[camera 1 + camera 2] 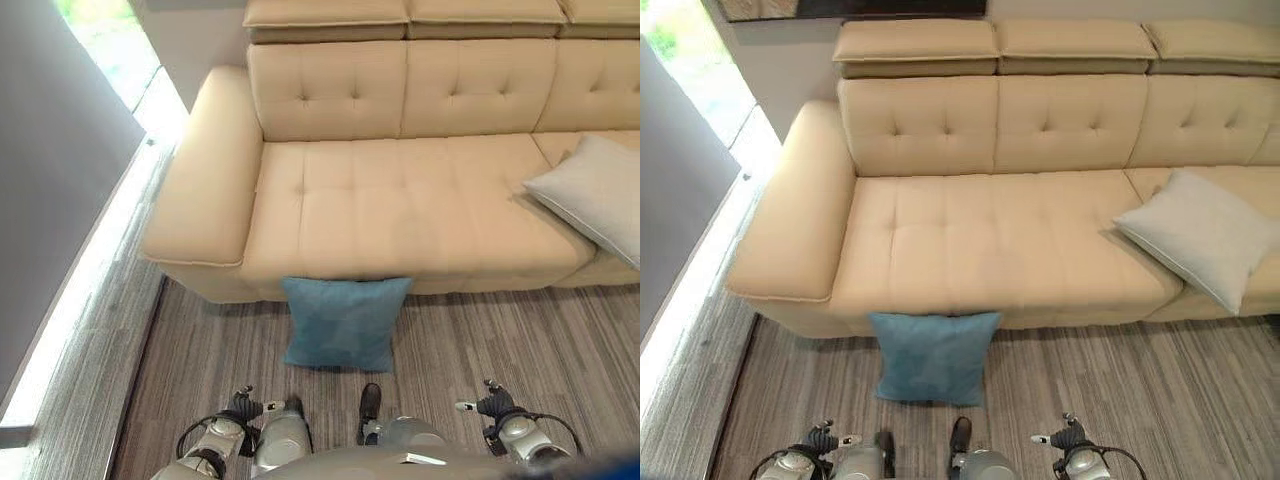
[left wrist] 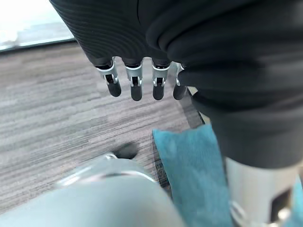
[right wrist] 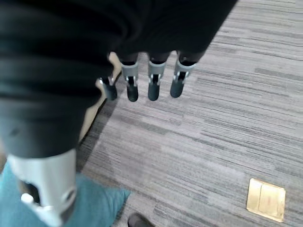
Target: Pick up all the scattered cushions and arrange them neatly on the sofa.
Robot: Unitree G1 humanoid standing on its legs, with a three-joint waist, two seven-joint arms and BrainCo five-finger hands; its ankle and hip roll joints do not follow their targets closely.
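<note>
Beige tufted leather sofa (image 1: 1020, 240), seat smooth and padded. Grey striped carpet floor (image 1: 500, 350) in front. Pale grey square fabric cushion (image 1: 1200, 235) lying tilted on seat, right end. Teal square fabric cushion (image 1: 345, 322) on floor, leaning against sofa front. Left hand (image 2: 137, 82) and right hand (image 3: 151, 80): fingers straight, empty, over floor. Right wrist view adds small brass floor plate (image 3: 266, 199).
</note>
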